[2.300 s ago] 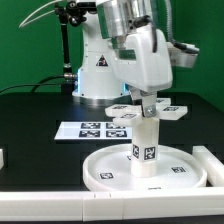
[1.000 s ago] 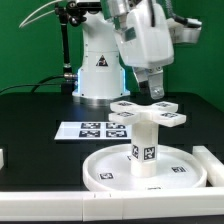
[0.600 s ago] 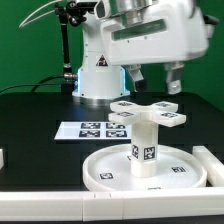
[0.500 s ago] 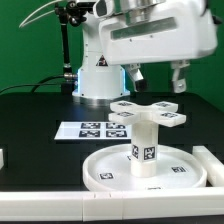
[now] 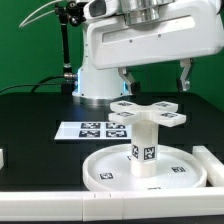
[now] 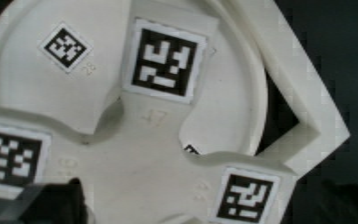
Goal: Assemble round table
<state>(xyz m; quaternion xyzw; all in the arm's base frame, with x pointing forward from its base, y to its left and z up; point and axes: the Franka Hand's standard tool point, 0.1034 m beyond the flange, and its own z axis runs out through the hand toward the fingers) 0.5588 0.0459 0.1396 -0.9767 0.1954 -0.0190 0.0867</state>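
Note:
The round disc (image 5: 105,170) lies on the black table at the front. The short thick leg (image 5: 146,143) stands upright in its middle. The cross-shaped piece (image 5: 148,112) sits on top of the leg. My gripper (image 5: 155,82) hangs just above the cross piece, open and empty, with its fingers (image 5: 185,78) spread wide on either side. The wrist view looks straight down on the cross piece (image 6: 158,125) and its tags from close up.
The marker board (image 5: 90,129) lies behind the disc toward the exterior view's left. A white rail block (image 5: 212,165) lies at the disc's right, and another (image 5: 3,157) at the far left edge. The robot base (image 5: 95,70) stands at the back.
My gripper let go of the cross piece on top of the leg, rose, turned about its axis and now stands wide open above it. The cross piece turned a little.

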